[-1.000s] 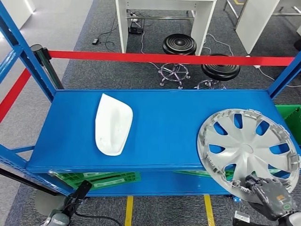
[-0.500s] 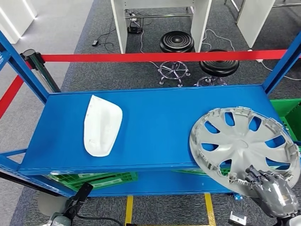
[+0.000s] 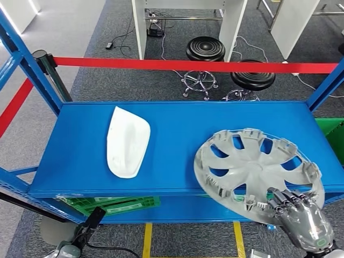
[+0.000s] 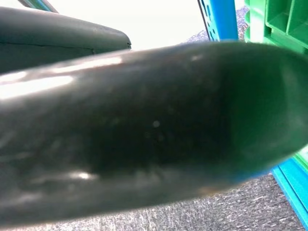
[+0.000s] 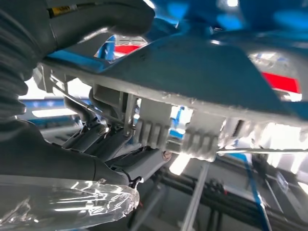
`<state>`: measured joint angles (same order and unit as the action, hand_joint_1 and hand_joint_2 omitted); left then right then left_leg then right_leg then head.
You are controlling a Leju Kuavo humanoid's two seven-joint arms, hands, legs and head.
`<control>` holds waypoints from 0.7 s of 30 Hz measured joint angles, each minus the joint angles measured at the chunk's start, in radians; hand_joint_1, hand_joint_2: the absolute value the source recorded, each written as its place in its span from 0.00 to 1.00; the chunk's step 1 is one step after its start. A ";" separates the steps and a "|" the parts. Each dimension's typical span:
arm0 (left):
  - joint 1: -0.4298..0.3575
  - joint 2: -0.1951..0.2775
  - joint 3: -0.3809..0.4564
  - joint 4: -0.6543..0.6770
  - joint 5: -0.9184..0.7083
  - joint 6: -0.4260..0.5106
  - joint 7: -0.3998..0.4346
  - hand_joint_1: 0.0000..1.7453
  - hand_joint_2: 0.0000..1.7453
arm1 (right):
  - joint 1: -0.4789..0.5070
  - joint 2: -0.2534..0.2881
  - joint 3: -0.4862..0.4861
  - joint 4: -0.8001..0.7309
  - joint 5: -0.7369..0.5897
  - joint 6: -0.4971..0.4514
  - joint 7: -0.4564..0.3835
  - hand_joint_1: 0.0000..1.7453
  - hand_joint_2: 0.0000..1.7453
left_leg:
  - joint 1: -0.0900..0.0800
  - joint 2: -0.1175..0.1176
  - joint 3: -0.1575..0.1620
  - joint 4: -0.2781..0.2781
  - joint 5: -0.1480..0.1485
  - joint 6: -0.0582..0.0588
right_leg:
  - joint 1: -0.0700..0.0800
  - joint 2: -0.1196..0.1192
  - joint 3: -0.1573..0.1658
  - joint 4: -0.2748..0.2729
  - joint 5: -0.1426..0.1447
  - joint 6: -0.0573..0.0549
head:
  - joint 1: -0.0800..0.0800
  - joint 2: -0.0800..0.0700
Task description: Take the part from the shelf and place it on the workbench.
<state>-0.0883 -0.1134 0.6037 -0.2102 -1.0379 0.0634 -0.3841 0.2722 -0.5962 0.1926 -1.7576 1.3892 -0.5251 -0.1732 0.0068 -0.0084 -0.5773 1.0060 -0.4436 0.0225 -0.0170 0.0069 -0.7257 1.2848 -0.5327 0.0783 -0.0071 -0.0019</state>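
A silver wheel cover (image 3: 255, 172) with cut-out spokes hangs tilted over the front right of the blue shelf (image 3: 178, 140). My right hand (image 3: 302, 220) grips its near rim from below the shelf's front edge. In the right wrist view the dark fingers (image 5: 109, 144) curl under the cover's ribbed rim (image 5: 203, 67) and the thumb (image 5: 101, 19) lies over it. A white shell-shaped part (image 3: 126, 141) lies flat on the shelf's left half. My left arm (image 3: 66, 250) hangs low at the front left corner; its fingers cannot be made out.
Blue uprights (image 3: 24, 59) stand at the shelf's corners. A red barrier tape (image 3: 194, 65) runs behind it, with two black stools (image 3: 205, 49) and white table legs (image 3: 140, 29) beyond. Green crates (image 3: 117, 204) sit on the level below. Yellow floor lines (image 3: 147, 239) run underneath.
The wheel cover has moved left along the shelf and tilted up with my right hand holding its rim. The camera swung aside and back. The white part has not moved.
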 joint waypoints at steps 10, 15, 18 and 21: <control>-0.001 -0.002 0.000 0.000 0.002 0.002 0.003 0.00 0.00 | -0.026 0.001 0.044 -0.053 0.009 -0.001 0.014 1.00 1.00 | -0.001 -0.003 -0.030 0.072 -0.051 -0.046 | -0.004 0.003 0.130 -0.252 0.091 -0.045 | -0.004 0.000; 0.001 -0.003 0.001 0.000 0.002 0.003 0.003 0.00 0.00 | -0.028 0.001 0.060 -0.059 0.010 -0.001 0.016 1.00 1.00 | -0.001 -0.002 -0.135 0.288 -0.120 -0.049 | -0.002 0.001 0.131 -0.251 0.090 -0.053 | -0.006 0.000; 0.000 -0.002 0.001 0.000 0.003 0.005 0.004 0.00 0.00 | -0.033 0.001 0.069 -0.061 0.010 -0.002 0.021 1.00 1.00 | -0.002 -0.002 -0.049 0.101 -0.017 -0.038 | 0.000 0.002 0.134 -0.250 0.087 -0.049 | -0.006 0.000; -0.001 -0.002 0.001 0.000 0.005 0.007 0.004 0.00 0.00 | -0.038 0.001 0.075 -0.062 0.010 -0.003 0.026 1.00 1.00 | -0.005 -0.002 -0.012 0.012 -0.001 -0.029 | 0.005 0.004 0.131 -0.252 0.089 -0.034 | -0.005 0.000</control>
<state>-0.0891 -0.1152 0.6044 -0.2102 -1.0330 0.0701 -0.3800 0.2346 -0.5951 0.2674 -1.8193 1.3994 -0.5285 -0.1476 0.0021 -0.0100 -0.5894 1.0179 -0.4442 -0.0070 -0.0123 0.0109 -0.5951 1.0333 -0.4436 0.0442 -0.0120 -0.0019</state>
